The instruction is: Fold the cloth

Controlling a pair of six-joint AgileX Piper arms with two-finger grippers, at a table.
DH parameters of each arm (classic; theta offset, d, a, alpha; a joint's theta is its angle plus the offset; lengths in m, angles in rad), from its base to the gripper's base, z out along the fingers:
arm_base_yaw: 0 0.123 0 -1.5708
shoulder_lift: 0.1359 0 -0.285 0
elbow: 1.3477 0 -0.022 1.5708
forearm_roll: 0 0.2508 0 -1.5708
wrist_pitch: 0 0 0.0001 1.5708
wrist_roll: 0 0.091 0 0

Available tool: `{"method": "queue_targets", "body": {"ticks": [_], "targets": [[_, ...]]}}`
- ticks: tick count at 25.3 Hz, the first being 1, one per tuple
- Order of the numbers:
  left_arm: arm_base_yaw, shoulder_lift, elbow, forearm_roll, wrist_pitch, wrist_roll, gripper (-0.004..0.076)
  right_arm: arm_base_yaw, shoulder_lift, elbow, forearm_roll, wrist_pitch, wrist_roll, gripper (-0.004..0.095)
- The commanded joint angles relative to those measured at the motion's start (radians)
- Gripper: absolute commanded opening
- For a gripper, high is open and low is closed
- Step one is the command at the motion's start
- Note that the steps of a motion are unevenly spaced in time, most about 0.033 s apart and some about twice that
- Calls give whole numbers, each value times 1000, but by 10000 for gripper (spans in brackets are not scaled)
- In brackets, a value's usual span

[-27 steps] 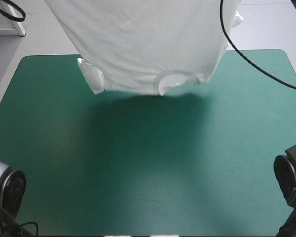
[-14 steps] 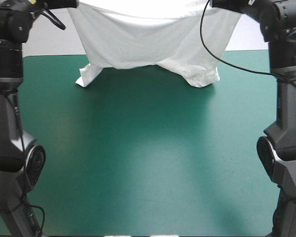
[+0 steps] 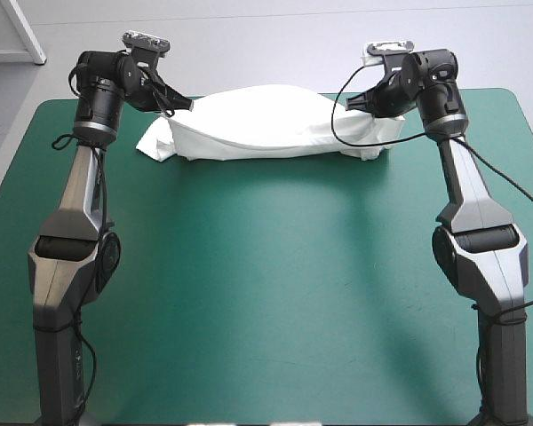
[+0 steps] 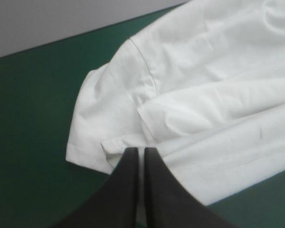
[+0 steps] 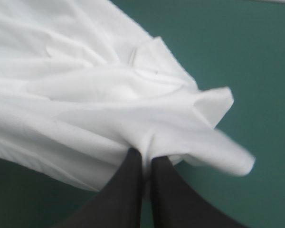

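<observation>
The white T-shirt [image 3: 266, 124] lies as a long billowed band across the far part of the teal-green table [image 3: 266, 293], stretched between both arms. My left gripper [image 3: 179, 105] pinches its left end, fingers all but shut on the cloth. In the left wrist view a sleeve [image 4: 109, 118] spreads ahead of the left gripper [image 4: 140, 153], whose black fingers [image 4: 127, 180] hold a hem. My right gripper [image 3: 355, 104] holds the right end. In the right wrist view the T-shirt [image 5: 85, 95] bunches over the right gripper [image 5: 147, 156], with a loose corner [image 5: 223, 152] hanging beside it.
A white stand's leg [image 3: 22, 31] shows beyond the table's far left corner. The table's far edge [image 3: 249, 96] runs just behind the T-shirt. Green cover stretches between the two arms toward the near edge.
Earlier the T-shirt hung high in the air, with both grippers above the picture. Both arms have come down and forward, and the T-shirt has dropped onto the table's far part.
</observation>
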State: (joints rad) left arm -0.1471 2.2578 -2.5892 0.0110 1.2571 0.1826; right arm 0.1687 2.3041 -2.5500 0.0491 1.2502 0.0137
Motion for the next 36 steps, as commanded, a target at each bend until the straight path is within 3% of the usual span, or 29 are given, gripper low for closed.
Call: {"method": "queue_targets", "body": {"ticks": [1, 11, 24, 28, 36], "targets": [[-3, -112, 69, -11, 34, -30, -8, -10, -149, 130, 36, -2, -54, -15], [-4, -473, 722, -32, 20, -26, -8, -3, -552, 747, 4, -2, -96, -15], [-4, -1184, 1604, -11, 35, -115, -8, -3, -1065, 1551, 58, -2, -100, -15], [-4, -1308, 1774, -55, 36, -119, -8, -3, -1201, 1732, 133, -2, -93, -14], [-4, -1315, 1889, -94, 36, -109, -8, 51, -1236, 1872, 204, 2, -135, -14]]}}
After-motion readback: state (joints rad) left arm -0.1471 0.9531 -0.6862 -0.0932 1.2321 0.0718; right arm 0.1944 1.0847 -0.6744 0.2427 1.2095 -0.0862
